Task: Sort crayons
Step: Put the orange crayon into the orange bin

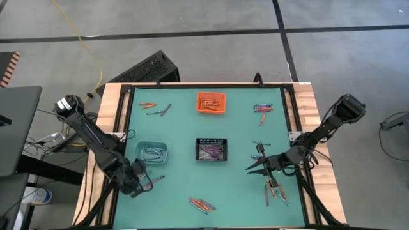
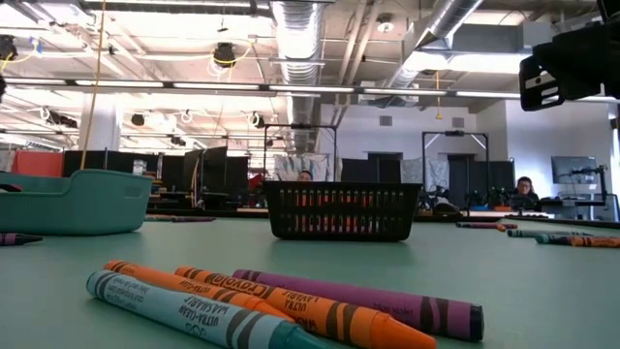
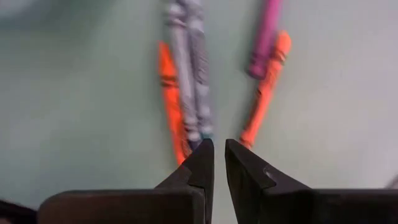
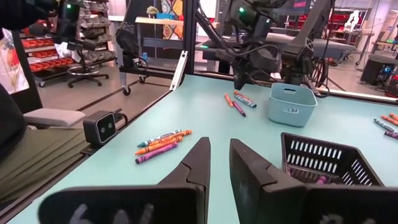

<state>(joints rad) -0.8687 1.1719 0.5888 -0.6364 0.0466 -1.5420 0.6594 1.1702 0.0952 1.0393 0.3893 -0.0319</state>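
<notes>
The left gripper (image 1: 142, 183) is hovering low over the green tabletop (image 1: 179, 128), its fingers (image 3: 200, 163) narrowed to a slim gap, gripping nothing. The crayons (image 3: 189, 93) are lying loose just beyond the tips. The right gripper (image 1: 254, 167) is waiting beside the black basket (image 1: 211, 149), fingers slightly parted and empty.

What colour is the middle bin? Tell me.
Black mesh: the middle bin shows best in the high view.
</notes>
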